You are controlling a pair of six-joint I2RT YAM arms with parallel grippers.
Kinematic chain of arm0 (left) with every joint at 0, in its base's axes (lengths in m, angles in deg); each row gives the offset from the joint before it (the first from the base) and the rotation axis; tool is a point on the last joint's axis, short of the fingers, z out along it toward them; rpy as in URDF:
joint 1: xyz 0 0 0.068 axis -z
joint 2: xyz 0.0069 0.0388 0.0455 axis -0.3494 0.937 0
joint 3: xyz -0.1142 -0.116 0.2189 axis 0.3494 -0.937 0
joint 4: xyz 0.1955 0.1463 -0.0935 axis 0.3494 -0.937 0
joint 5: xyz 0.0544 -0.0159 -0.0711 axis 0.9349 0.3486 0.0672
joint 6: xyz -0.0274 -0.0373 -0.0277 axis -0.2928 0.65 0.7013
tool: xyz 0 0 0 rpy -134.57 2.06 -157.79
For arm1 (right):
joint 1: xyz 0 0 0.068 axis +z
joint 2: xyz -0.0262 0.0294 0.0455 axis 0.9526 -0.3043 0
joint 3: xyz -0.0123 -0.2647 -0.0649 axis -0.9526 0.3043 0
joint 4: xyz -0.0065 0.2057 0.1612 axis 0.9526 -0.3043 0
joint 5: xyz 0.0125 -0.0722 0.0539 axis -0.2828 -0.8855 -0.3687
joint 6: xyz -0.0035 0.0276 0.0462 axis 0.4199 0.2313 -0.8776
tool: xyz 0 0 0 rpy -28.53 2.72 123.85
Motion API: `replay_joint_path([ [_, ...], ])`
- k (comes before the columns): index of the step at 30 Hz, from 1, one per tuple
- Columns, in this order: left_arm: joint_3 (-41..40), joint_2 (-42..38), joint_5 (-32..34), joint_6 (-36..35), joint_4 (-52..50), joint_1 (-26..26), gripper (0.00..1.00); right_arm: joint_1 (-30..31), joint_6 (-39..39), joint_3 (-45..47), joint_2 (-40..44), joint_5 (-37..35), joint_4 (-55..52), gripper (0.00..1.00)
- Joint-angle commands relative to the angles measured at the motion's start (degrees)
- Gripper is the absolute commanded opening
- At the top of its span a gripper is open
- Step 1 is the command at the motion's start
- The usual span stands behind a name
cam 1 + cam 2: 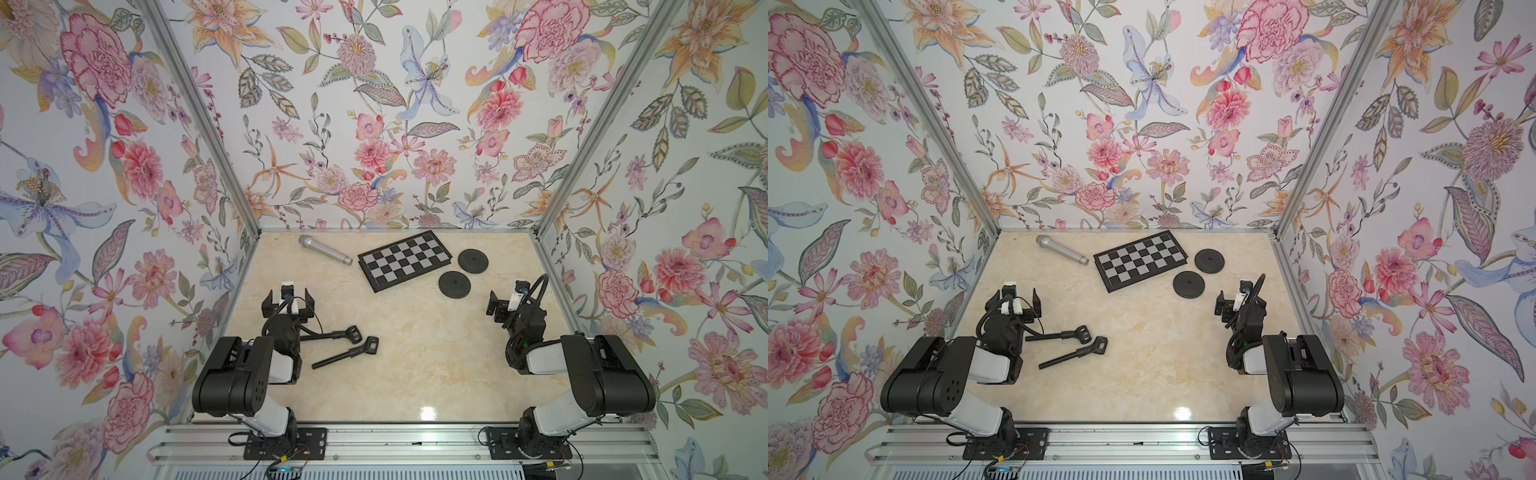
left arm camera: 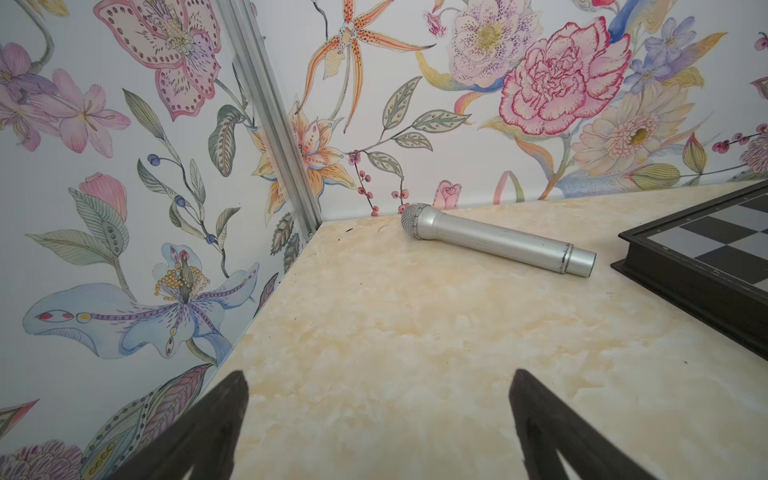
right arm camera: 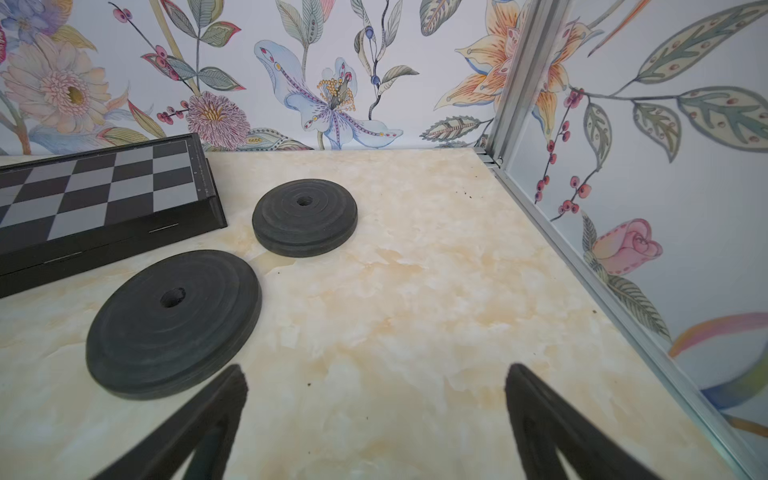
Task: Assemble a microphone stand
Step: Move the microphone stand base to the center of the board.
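On the cream marbled tabletop (image 1: 415, 374), the left gripper (image 2: 378, 386) hovers low near the left wall. Its jaws are spread wide and nothing is between them. Just right of its wrist lie two slim black rods with clip-shaped heads (image 1: 332, 334) (image 1: 345, 353). They are close together, heads pointing right, and the farther one is partly hidden under the arm.

Beyond them, near the back left corner, a silver metal microphone (image 1: 325, 249) lies on its side. Its mesh head is toward the corner and its tail stops just short of a folding black-and-grey chessboard (image 1: 405, 259), which lies flat at the back centre. Just right of the board sit two black round discs with centre holes (image 1: 454, 284) (image 1: 473, 260), flat and slightly apart.

The right gripper (image 3: 374, 386) hangs near the right wall, jaws apart and empty, with the nearer disc just ahead of it.
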Motion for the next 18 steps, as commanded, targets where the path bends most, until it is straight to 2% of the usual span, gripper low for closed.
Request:
replay_joint_path([
  [1, -0.4, -1.1, 1.0, -0.8, 0.4, 0.4, 0.99, -0.4, 0.8, 0.5, 0.8, 0.7, 0.0, 1.0],
  [14, -0.5, -1.2, 0.6, -0.8, 0.8, 0.2, 0.99, -0.4, 0.8, 0.5, 0.8, 0.7, 0.0, 1.0],
  [18, -1.7, -1.3, -4.8, 1.6, 2.8, -2.9, 0.99, -0.7, 0.6, 0.5, 0.8, 1.5, 0.0, 1.0],
])
